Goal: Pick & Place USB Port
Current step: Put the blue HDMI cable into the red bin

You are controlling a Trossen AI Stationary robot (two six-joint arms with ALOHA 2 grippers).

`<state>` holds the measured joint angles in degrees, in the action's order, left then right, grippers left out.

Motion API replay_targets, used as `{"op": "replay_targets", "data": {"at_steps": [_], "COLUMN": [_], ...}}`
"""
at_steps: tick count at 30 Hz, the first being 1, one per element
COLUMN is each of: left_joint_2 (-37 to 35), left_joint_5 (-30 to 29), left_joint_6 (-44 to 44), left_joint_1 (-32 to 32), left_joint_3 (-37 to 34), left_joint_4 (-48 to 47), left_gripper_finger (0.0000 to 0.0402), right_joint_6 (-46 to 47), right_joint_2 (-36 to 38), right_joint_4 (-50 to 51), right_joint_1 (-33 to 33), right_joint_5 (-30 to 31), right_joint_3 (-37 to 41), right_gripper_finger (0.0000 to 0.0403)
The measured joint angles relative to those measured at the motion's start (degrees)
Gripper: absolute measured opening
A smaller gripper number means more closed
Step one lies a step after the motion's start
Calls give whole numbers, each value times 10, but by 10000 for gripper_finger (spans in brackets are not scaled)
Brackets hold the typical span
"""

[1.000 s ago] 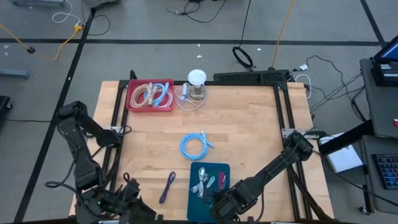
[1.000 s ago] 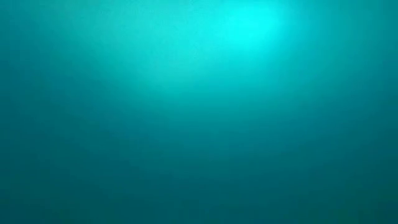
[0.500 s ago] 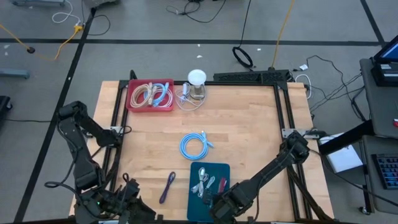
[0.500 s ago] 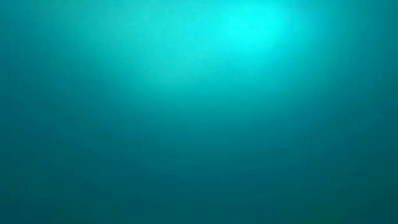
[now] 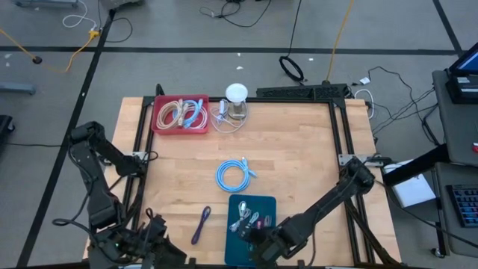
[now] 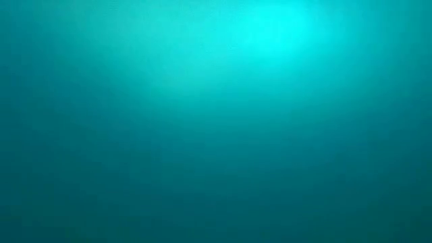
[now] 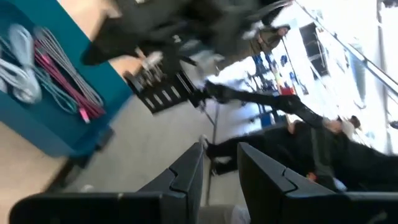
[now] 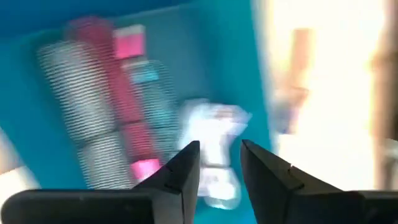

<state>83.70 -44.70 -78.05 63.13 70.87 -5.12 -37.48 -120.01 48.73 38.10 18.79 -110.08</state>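
A teal tray (image 5: 263, 203) at the table's near edge holds small bundled USB cables: white (image 5: 240, 218), pink and grey (image 5: 255, 221). My right gripper (image 5: 256, 234) hangs over the tray's near end, pointing steeply down, its fingers open. In the right wrist view a white cable bundle (image 8: 214, 134) lies on the tray floor just past the gripper (image 8: 219, 158), beside a pink and grey bundle (image 8: 118, 93). My left gripper (image 7: 221, 165) waits open and empty off the table's near left corner. The low view shows only a blank teal field.
A coiled light-blue cable (image 5: 233, 176) lies at the table's middle, a purple cable (image 5: 202, 223) left of the tray. A red bin (image 5: 181, 115) of cables and a white-topped stand (image 5: 236, 96) sit at the far edge. Bare wood lies to the right.
My right gripper has turned a little at the wrist above the tray's near end, and shifted a little to the left.
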Motion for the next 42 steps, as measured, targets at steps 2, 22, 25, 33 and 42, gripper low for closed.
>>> {"op": "replay_targets", "data": {"at_steps": [2,22,25,33,42], "left_joint_2": [0,-1,-1,46,166], "left_joint_5": [-26,327,378,455,453], "left_joint_6": [-6,6,40,137,176], "left_joint_1": [-3,-387,-472,-628,-652], "left_joint_3": [0,0,0,0,0], "left_joint_4": [-12,-402,-450,-466,-437], "left_gripper_finger": [102,130,173,280,292], "right_joint_6": [23,604,674,774,946], "right_joint_2": [26,257,254,297,412], "right_joint_4": [-61,123,260,327,166], "right_joint_1": [-2,-14,-11,-19,-40], "right_joint_5": [64,96,96,127,116], "right_joint_3": [0,-1,3,155,418], "right_gripper_finger": [111,112,112,112,112]}}
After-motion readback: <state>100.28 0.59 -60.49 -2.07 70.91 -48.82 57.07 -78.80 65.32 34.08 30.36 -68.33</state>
